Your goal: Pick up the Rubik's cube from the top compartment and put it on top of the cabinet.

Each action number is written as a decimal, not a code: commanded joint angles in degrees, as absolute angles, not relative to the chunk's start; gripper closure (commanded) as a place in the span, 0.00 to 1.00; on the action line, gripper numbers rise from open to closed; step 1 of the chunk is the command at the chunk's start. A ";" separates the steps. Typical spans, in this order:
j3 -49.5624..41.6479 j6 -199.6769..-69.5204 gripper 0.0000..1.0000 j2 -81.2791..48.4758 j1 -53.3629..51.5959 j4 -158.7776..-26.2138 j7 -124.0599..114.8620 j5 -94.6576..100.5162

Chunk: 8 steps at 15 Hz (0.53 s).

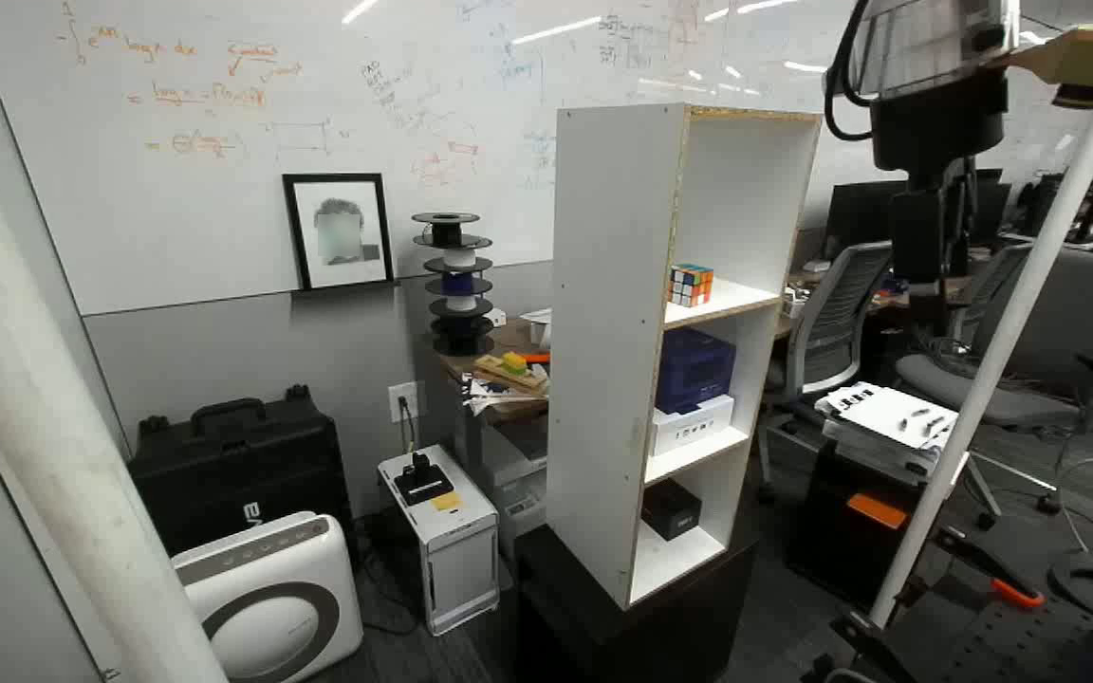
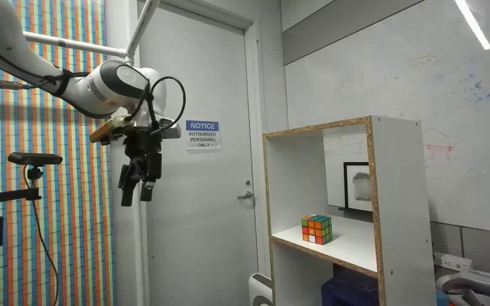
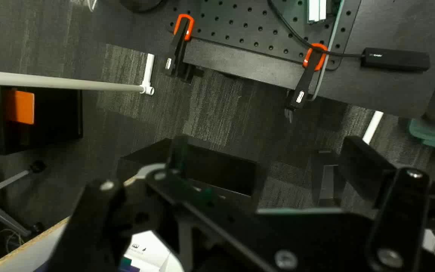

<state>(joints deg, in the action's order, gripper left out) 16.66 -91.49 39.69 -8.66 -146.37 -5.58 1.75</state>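
The Rubik's cube (image 1: 691,285) sits on the floor of the top compartment (image 1: 746,199) of the tall white cabinet (image 1: 613,332). In an exterior view the cube (image 2: 316,229) shows orange, green and white squares and stands near the front edge of the top compartment (image 2: 296,178). The cabinet's top edge (image 2: 317,127) is above it. My gripper (image 2: 136,197) hangs fingers down, off to the side of the cabinet, higher than the cube and apart from it. In the wrist view the gripper's fingers (image 3: 270,162) are wide apart with nothing between them. The cube does not show there.
A dark blue box (image 1: 694,365) on a white box (image 1: 694,427) fills the middle bay. A black box (image 1: 670,509) is in the bottom bay. A white pole (image 1: 1011,351) slants near the arm. A black table (image 3: 236,56) with orange-handled clamps lies below.
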 commanded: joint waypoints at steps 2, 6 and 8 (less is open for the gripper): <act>15.56 -91.37 0.00 39.46 -10.01 -145.89 -6.30 2.33; 14.74 -93.24 0.00 40.57 -9.64 -146.37 -6.05 2.45; 11.14 -100.79 0.00 42.37 -7.18 -148.86 -6.22 3.14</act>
